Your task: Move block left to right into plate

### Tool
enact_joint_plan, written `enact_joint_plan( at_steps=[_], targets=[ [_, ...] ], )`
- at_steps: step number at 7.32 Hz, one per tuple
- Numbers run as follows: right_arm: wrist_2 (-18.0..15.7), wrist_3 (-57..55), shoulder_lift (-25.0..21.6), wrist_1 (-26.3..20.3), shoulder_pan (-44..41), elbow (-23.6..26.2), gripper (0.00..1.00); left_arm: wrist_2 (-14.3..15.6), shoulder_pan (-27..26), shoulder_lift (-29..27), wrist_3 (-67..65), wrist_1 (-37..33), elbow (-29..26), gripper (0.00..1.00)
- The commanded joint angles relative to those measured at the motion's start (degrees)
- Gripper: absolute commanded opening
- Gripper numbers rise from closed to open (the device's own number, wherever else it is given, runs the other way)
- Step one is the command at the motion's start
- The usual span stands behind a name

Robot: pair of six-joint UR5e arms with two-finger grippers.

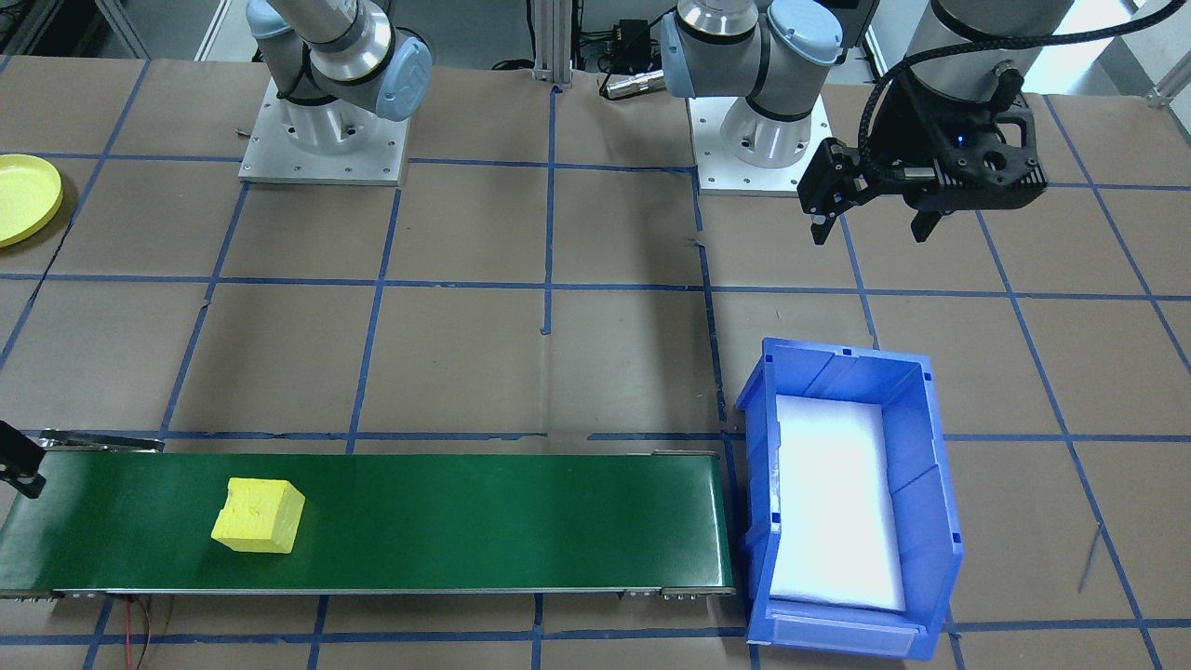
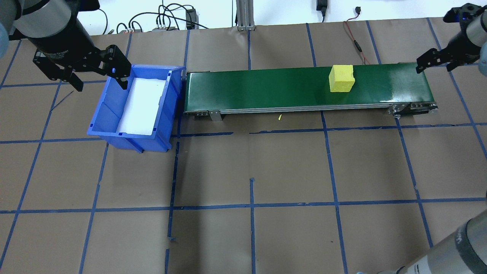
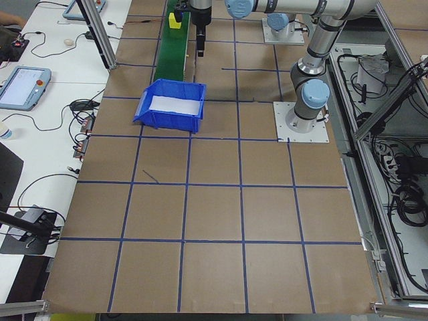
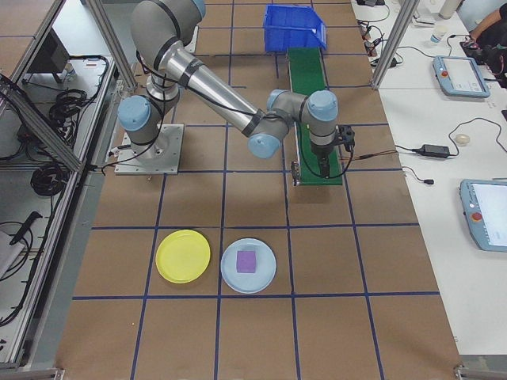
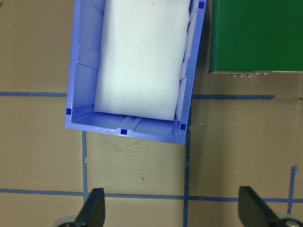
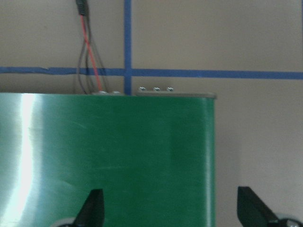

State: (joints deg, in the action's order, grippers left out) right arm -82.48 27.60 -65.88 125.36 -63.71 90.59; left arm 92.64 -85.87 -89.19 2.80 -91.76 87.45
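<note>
The yellow block (image 2: 341, 78) sat on the green conveyor belt (image 2: 266, 87), toward the belt's right-hand end and touching nothing but the belt. In the overhead view the right pincer (image 2: 433, 64) hung over that same end of the belt, so the block lay at about nine o'clock from it, near but clearly apart. The right wrist view showed only bare belt end under its two spread fingertips (image 6: 93, 207), with no block between them: the right pincer was wide and empty. The block looked roughly cubic, so I judge it offers no long axis to line up on; its faces sat a little skewed to the belt's edges.

The right arm was plainly the nearer one. The left pincer (image 2: 95, 74) hovered well away at the other end, just at the rim of the blue bin (image 2: 110, 129), also wide and holding nothing; its wrist view looked down on the bin's white floor.

The yellow plate (image 4: 183, 256) lay on the tabletop at the robot's right, well apart from the belt, just beside a pale blue plate (image 4: 249, 265) carrying a purple block (image 4: 247, 260). In the front-facing view the yellow plate showed only partly at the frame's edge.

The tabletop (image 2: 289, 171) was brown paper gridded with blue tape. Beyond the far edge ran cables (image 2: 167, 23), a bench with tablets (image 4: 458, 75) and a paper cup (image 4: 437, 36)
</note>
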Motion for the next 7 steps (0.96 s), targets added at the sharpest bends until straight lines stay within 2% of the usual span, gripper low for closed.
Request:
enact_joint_plan(
  at_steps=[1, 2, 3, 7],
  targets=[
    [1.7, -10.7, -0.4, 0.0, -6.9, -0.3, 1.00, 0.0, 0.0, 0.0, 0.0, 0.0, 0.0, 1.00],
    [8.8, -17.0, 0.1, -0.8, -7.2, -0.2, 1.00, 0.0, 0.0, 0.0, 0.0, 0.0, 0.1, 1.00],
    [12.7, -18.4, 0.7, -2.2, -7.1, -0.2, 1.00, 0.0, 0.0, 0.1, 0.0, 0.0, 0.1, 1.00],
    [12.8, -13.5, 2.5, -2.3, -7.1, 0.6, 1.00, 0.0, 0.0, 0.1, 0.2, -0.1, 0.1, 1.00]
  ],
)
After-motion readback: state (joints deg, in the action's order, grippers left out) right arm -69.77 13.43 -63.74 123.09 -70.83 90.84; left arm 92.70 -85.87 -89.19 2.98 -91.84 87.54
